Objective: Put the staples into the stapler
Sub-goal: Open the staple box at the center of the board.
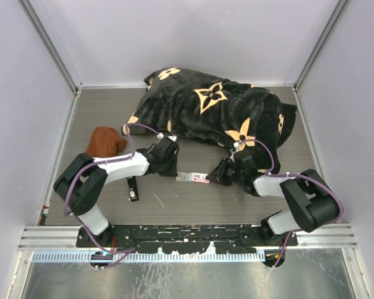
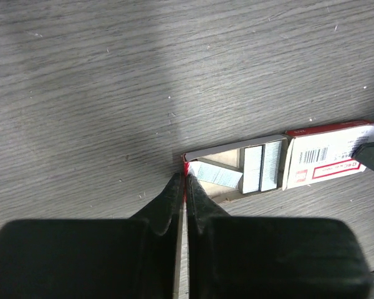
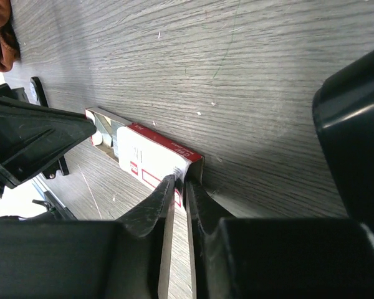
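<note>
Left wrist view, I am watching my left gripper (image 2: 184, 179) pinching the slid-out staple tray (image 2: 226, 154) end, right gripper (image 3: 179, 185) clamping tight onto the box sleeve (image 3: 151, 157).

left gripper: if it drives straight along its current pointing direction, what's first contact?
The left gripper is shut on the end of the inner tray of the staples box, so that end comes first. Past it only table shows, though depth is unclear.

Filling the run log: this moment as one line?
left gripper: shut on greyish inner tray | right gripper: shut on white red-labelled cardboard sleeve | tray: part out, staples showing
</note>
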